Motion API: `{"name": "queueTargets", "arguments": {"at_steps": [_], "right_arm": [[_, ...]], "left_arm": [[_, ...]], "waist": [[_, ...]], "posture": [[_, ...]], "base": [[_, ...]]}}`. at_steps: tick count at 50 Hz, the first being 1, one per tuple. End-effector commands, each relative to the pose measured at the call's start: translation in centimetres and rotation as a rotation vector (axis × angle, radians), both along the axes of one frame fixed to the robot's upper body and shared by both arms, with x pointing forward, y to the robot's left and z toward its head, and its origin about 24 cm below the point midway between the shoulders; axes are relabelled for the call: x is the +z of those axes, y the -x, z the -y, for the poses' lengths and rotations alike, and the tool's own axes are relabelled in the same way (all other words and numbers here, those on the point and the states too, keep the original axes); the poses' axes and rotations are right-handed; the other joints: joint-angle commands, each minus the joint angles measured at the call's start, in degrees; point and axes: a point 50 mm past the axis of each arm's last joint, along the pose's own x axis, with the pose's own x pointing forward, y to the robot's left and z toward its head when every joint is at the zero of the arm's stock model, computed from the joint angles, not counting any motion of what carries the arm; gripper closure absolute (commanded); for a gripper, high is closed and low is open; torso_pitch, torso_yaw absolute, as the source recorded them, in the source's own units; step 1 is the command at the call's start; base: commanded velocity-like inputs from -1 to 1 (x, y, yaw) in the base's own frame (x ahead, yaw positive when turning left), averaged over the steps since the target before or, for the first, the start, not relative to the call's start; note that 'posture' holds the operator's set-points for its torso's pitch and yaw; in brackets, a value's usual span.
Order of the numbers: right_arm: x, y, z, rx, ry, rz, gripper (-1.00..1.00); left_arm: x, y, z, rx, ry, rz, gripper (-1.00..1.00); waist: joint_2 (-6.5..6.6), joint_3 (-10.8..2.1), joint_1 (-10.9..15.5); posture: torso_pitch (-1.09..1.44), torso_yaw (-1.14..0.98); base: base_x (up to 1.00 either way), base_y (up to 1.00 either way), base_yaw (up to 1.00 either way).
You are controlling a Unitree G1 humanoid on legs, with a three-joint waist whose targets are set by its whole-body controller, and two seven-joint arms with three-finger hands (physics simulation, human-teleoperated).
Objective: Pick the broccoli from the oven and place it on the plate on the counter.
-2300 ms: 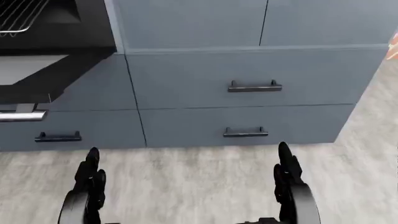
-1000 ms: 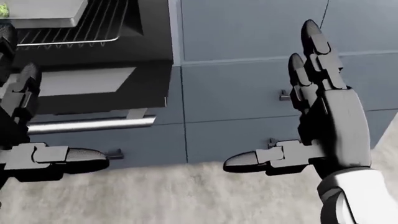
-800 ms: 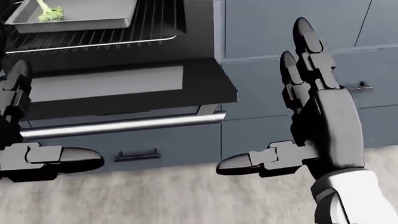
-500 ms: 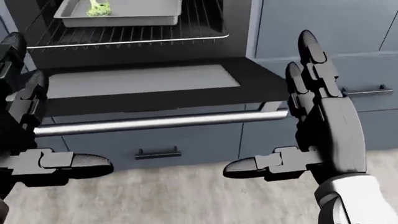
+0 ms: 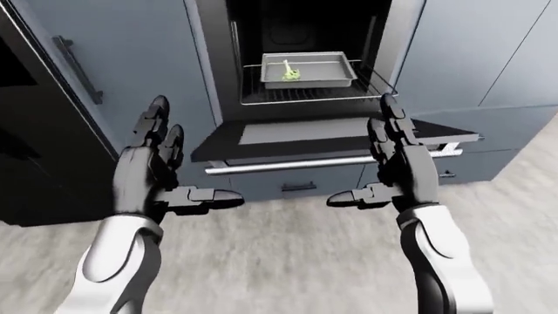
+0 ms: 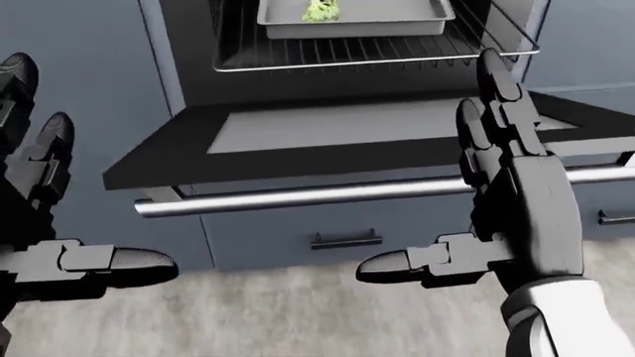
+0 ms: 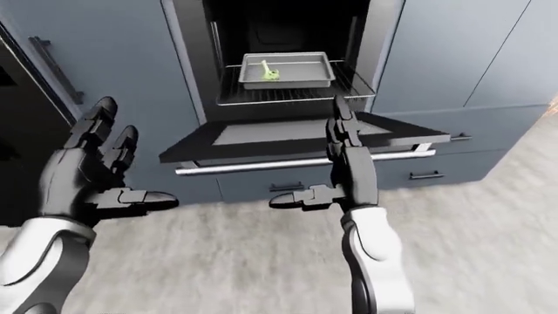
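We face the open black built-in oven (image 5: 305,39), set among slate-blue cabinet fronts (image 5: 131,72). Its dark door with a pale glass panel (image 5: 296,131) hangs folded down flat, and the brushed-steel bar handle (image 6: 337,195) runs along the door's near edge across the middle of the head view. Inside, a wire rack (image 5: 305,95) is pulled partly out over the door, and on it sits a shallow grey metal baking tray (image 7: 288,72). The small green broccoli floret (image 5: 290,74) lies in the tray, toward the tray's left side in the left-eye view, stalk pointing up and away. Our black three-finger left hand (image 5: 161,171) is raised at the left of the views, fingers spread and pointing upward, thumb stretched sideways toward the centre, holding nothing. Our black three-finger right hand (image 5: 394,163) mirrors it on the right, fingers spread, thumb pointing left, also empty; in the head view its fingertips (image 6: 496,67) overlap the rack's edge, though it appears nearer to us than the oven. Both hands are well apart from the broccoli. Below the door, a drawer front with a small dark handle (image 6: 345,239) shows above the pale grey wood-grain floor (image 5: 288,255).
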Motion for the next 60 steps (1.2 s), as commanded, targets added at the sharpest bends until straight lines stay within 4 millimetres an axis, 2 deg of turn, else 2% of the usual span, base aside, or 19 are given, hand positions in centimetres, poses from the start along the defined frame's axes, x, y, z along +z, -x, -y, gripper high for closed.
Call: {"name": "queueTargets", "arguments": {"at_steps": [1,5,7,8,10,18,21,26,32,35,37,38,39,42,43,47,57,59,60], "right_arm": [[1.9,0.5,-0.5,0.029,-0.003,0.112,-1.00],[1.9,0.4,-0.4,0.019,0.000,0.101,-1.00],[2.0,0.4,-0.4,0.017,0.000,0.101,-1.00],[2.1,0.4,-0.3,0.016,-0.001,0.101,-1.00],[2.1,0.4,-0.2,0.011,-0.003,0.100,-1.00],[2.9,0.5,0.2,-0.028,-0.013,0.119,-1.00],[2.7,0.3,0.7,-0.032,-0.045,0.105,-1.00],[2.7,0.4,1.1,-0.050,-0.043,0.102,-1.00],[2.8,0.6,1.3,-0.055,-0.054,0.117,-1.00],[2.8,0.6,1.5,-0.060,-0.060,0.118,-1.00],[2.7,0.6,1.7,-0.060,-0.089,0.119,-1.00],[2.7,0.6,1.7,-0.061,-0.095,0.118,-1.00],[2.7,0.6,1.8,-0.062,-0.103,0.118,-1.00],[2.8,0.7,1.9,-0.062,-0.108,0.119,-1.00],[2.8,0.7,1.9,-0.067,-0.108,0.119,-1.00],[2.8,0.6,2.0,-0.070,-0.108,0.119,-1.00],[2.9,0.8,1.8,-0.071,-0.084,0.129,-1.00],[2.9,0.8,1.7,-0.071,-0.082,0.131,-1.00],[2.9,0.8,1.7,-0.071,-0.080,0.132,-1.00]], "left_arm": [[1.5,0.4,-0.2,0.022,-0.013,0.106,-1.00],[1.4,0.5,-0.1,0.019,-0.014,0.104,-1.00],[1.3,0.5,-0.1,0.018,-0.014,0.104,-1.00],[1.4,0.5,-0.1,0.019,-0.014,0.104,-1.00],[1.4,0.5,-0.2,0.021,-0.016,0.106,-1.00],[1.4,0.4,0.1,0.017,-0.018,0.103,-1.00],[1.2,0.2,0.2,0.012,-0.022,0.100,-1.00],[1.3,0.1,0.4,0.005,-0.026,0.100,-1.00],[1.4,0.1,0.5,0.005,-0.027,0.100,-1.00],[1.4,0.1,0.5,0.006,-0.027,0.101,-1.00],[1.4,0.2,0.4,0.006,-0.028,0.102,-1.00],[1.5,0.2,0.4,0.007,-0.028,0.102,-1.00],[1.5,0.3,0.4,0.008,-0.029,0.102,-1.00],[1.7,0.4,0.3,0.009,-0.029,0.104,-1.00],[1.7,0.4,0.3,0.009,-0.029,0.105,-1.00],[1.9,0.4,0.3,0.010,-0.031,0.107,-1.00],[2.1,0.2,0.2,0.010,-0.039,0.111,-1.00],[2.3,0.3,0.2,0.009,-0.041,0.112,-1.00],[2.3,0.3,0.2,0.009,-0.042,0.112,-1.00]], "waist": [[-0.28,-0.97,0.3],[4.11,0.50,-0.2],[10.98,-1.42,0.5],[6.15,1.14,0.3],[6.26,0.90,0.9],[1.64,1.89,0.4],[5.64,0.45,-1.0],[7.65,1.27,-0.5],[6.71,1.28,-0.7],[4.08,0.63,-0.5],[5.80,2.36,0.1],[4.81,1.77,-0.3],[5.44,1.45,-0.3],[11.04,1.69,0.7],[9.04,3.09,0.5],[7.50,0.67,0.6],[2.16,0.72,1.5],[-0.48,0.03,1.1],[-3.37,-1.29,0.2]], "posture": [[0.00,0.00],[0.00,0.00],[0.00,0.00],[0.00,0.00],[0.00,0.00],[0.00,0.00],[0.00,0.00],[0.00,0.00],[0.00,0.00],[0.00,0.00],[0.00,0.00],[0.00,0.00],[0.00,0.00],[0.00,0.00],[0.00,0.00],[0.00,0.00],[0.00,0.00],[0.00,0.00],[0.00,0.00]], "base": [[0.00,0.82,0.00],[0.01,0.82,0.00],[0.10,0.82,0.00],[0.15,0.83,0.00],[0.20,0.80,0.00],[0.23,0.67,0.00],[0.00,0.00,-0.41],[0.00,0.00,-1.00],[0.00,0.00,-1.00],[0.00,0.00,-1.00],[0.00,0.00,-1.00],[0.00,0.00,-1.00],[0.00,0.00,-1.00],[0.00,0.00,-1.00],[0.00,0.00,-1.00],[0.00,0.00,-1.00],[0.00,0.00,-1.00],[0.00,0.00,-1.00],[0.00,0.00,-1.00]]}}
